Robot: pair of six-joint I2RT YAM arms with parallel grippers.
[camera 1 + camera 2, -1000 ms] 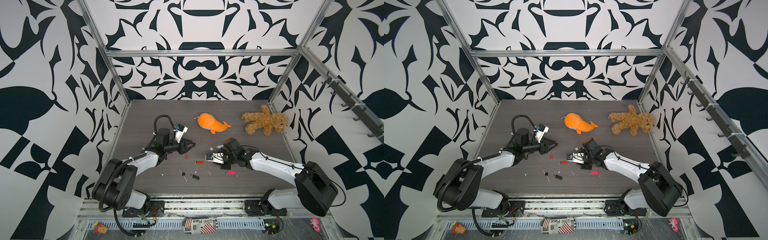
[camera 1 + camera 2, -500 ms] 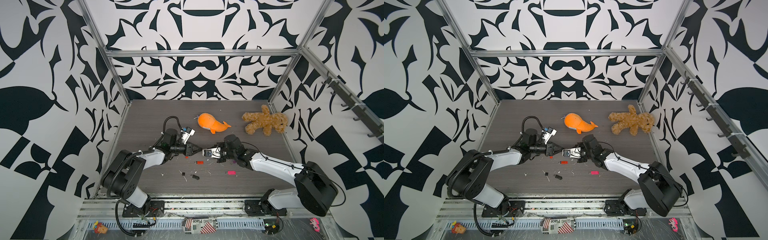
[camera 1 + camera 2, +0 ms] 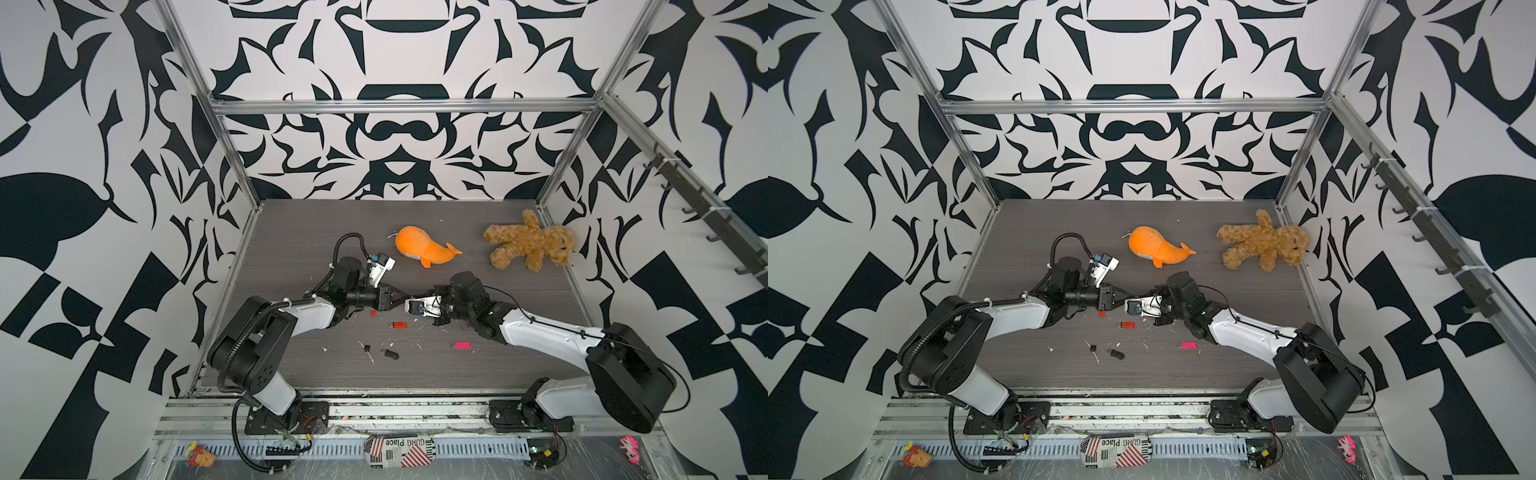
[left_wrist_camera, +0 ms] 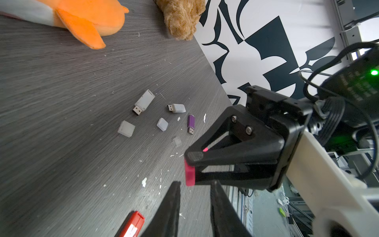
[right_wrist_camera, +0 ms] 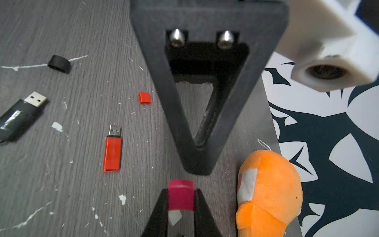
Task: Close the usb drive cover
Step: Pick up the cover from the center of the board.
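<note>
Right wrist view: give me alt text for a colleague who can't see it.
The right pincer is shut on a small magenta plastic cap, with the left pincer pointing at it. On the grey wood-grain table lie an uncapped red USB drive, a small red cap and an orange plush whale.

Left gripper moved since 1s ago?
Yes. The left gripper moved toward the right gripper; now behind the red rectangular USB drive, earlier short of it.
</note>
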